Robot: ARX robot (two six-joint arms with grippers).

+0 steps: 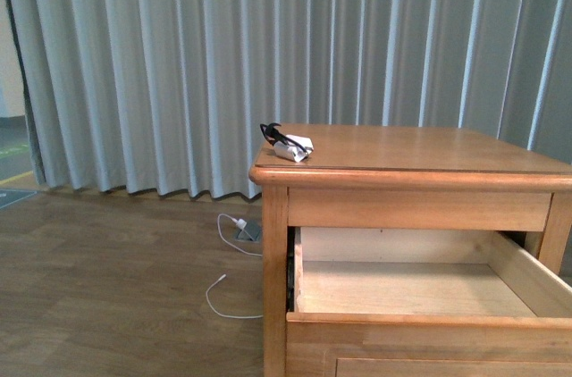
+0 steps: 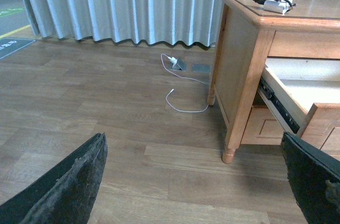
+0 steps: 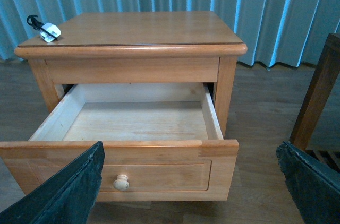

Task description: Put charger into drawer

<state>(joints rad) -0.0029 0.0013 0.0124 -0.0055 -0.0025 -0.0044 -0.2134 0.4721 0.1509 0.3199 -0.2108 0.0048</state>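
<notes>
We see the charger [image 1: 290, 146] lying at the left corner of the wooden surface [image 1: 429, 149]. The drawer [image 1: 411, 292] below it is pulled open. Our left jaws and right jaws are spread wide apart.

Left gripper [image 2: 192, 141] and right gripper [image 3: 190, 147] look alike: two broad matte-black fingers [image 2: 66, 184] each, rough grainy grey-scuffed surface, wedge-shaped, in the lower left and lower right frame corners.
</notes>
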